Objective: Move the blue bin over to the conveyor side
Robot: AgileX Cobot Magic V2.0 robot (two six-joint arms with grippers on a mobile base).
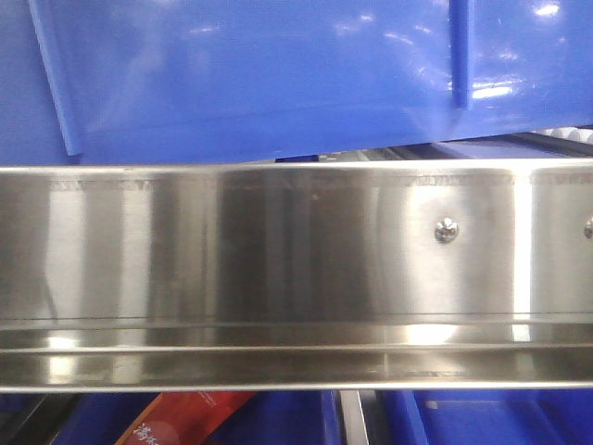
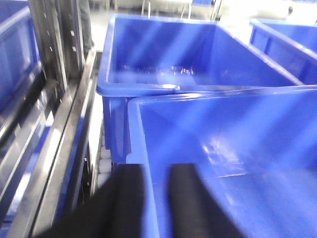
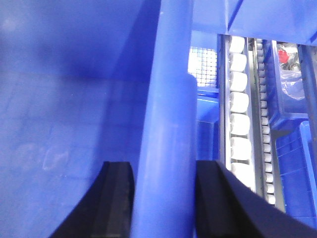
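The blue bin fills the top of the front view, its glossy underside tilted above a steel rail. In the left wrist view my left gripper straddles the left wall of the blue bin, one black finger outside and one inside, shut on the rim. In the right wrist view my right gripper is shut on the thick rolled rim of the blue bin, both pads against it. The conveyor side is in view.
A brushed steel rail spans the front view, with a red packet below it. Another blue crate stands just behind the held one, and a third at the right. A steel frame runs along the left. White rollers line a track.
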